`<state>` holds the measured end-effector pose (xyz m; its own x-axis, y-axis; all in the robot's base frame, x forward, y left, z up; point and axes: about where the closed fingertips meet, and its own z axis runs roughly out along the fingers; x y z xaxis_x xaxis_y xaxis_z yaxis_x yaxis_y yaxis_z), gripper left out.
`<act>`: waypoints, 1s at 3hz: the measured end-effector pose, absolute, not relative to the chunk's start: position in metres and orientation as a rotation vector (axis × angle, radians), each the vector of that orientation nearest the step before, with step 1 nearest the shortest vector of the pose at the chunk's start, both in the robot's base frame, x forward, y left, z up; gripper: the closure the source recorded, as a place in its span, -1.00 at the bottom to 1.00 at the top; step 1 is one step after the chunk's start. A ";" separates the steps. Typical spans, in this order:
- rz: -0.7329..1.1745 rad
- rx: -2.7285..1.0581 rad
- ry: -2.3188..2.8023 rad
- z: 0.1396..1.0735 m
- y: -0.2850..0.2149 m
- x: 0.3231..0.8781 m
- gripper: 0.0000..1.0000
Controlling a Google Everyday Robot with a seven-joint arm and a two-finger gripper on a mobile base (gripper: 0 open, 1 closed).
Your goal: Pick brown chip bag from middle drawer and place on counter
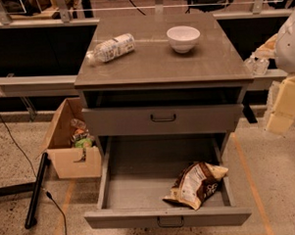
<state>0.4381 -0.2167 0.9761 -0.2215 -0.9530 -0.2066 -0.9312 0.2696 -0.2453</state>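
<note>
Your crumpled dark-brown and tan foil chip bag with the white label panel [195, 184] lies on its side in the open, wide grey metal middle drawer [136, 188]. It sits in the front right corner of the tray, close to the right wall and the low front strip.

Expect it to be light, soft and slippery. The foil will likely buckle and slide under pressure, and the chips inside can crush. Take it across the puffed middle, or by the crimped end nearest the right wall, and close gently.

The robot's pale gripper [256, 63] hangs just off the right edge of the broad grey-brown counter slab [155, 65], well apart from the bag. It is fully open, and it has no hold of the bag.

A clear plastic bottle [112, 47] lies toward the counter's back left corner and a white bowl [183, 38] stands near its back edge, so aim for the front edge.
</note>
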 end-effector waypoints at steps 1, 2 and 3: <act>-0.098 -1.725 2.232 0.976 -0.217 0.438 -1.00; -0.074 -1.726 2.195 0.959 -0.212 0.443 -1.00; 0.091 -1.777 2.090 0.881 -0.196 0.442 -1.00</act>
